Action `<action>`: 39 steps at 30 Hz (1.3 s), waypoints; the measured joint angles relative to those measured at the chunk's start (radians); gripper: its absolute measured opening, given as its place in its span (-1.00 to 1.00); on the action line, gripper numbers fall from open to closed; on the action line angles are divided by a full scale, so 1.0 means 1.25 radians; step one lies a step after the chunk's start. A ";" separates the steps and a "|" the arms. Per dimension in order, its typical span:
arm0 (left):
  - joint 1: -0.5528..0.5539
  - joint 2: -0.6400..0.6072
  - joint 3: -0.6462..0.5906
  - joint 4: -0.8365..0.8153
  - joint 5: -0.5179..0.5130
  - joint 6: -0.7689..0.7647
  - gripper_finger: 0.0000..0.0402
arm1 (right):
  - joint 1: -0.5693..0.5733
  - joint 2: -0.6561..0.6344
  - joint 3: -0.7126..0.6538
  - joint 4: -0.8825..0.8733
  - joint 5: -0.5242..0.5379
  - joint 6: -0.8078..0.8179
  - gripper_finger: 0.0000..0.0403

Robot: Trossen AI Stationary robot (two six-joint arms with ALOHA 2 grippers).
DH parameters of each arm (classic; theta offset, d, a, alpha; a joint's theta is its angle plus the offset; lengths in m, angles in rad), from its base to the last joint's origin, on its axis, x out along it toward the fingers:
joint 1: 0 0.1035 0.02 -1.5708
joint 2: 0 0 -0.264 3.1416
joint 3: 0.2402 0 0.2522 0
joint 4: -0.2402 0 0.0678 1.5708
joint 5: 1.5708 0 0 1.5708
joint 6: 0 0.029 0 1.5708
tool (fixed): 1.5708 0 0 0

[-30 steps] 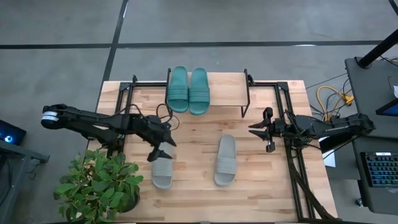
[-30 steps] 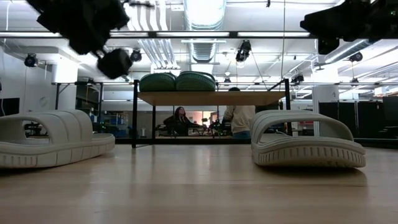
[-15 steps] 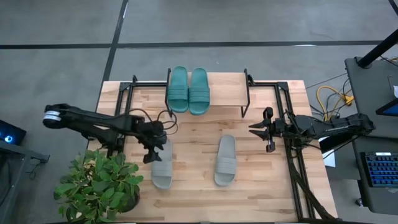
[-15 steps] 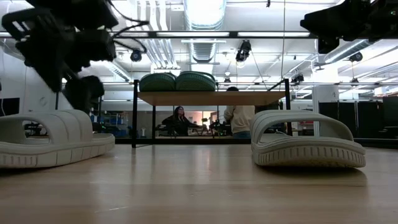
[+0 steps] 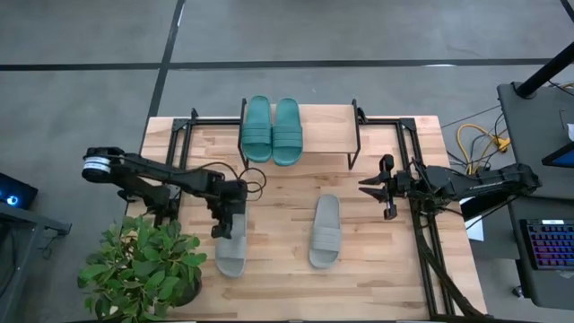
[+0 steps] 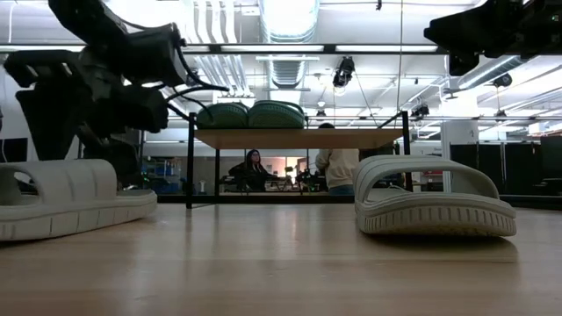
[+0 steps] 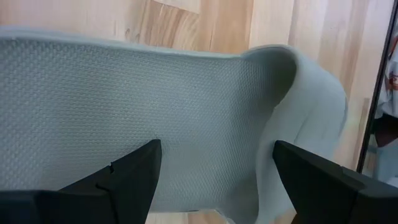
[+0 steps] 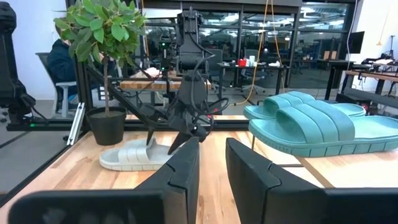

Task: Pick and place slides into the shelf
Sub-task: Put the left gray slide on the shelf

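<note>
Two teal slides [image 5: 272, 130] sit on the shelf [image 5: 327, 132]. Two grey slides [image 5: 326, 231] lie on the bench [image 5: 278, 287]. The left gripper [image 5: 224, 222], fingers wide, is at one grey slide's strap. The right gripper [image 5: 374, 187] hovers with fingers narrow and empty.

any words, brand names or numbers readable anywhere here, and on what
None can be read.
Two teal green rubber slides on the low wooden plank shelf: no visible marking.
Two light grey rubber slides on the wooden tabletop: no logo visible.
Keyboard beside the table: keys too small to read.
</note>
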 joint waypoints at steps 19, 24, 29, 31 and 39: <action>-0.004 -0.141 -0.002 -0.033 0.040 0.015 0.48 | 0.000 0.000 0.000 0.000 0.000 -0.013 -0.70; -0.003 -0.124 -0.002 -0.036 0.033 -0.001 0.48 | 0.000 0.000 0.001 0.000 0.000 -0.014 -0.69; -0.005 -0.084 -0.002 -0.032 0.106 -0.026 0.48 | 0.000 0.000 0.001 0.000 0.000 -0.011 -0.69; -0.007 -0.068 -0.002 -0.033 0.120 -0.041 0.48 | 0.000 0.000 0.001 0.000 0.000 -0.011 -0.70; -0.037 -0.005 0.003 -0.027 0.126 -0.042 0.48 | 0.000 0.000 0.001 -0.001 0.000 -0.009 -0.71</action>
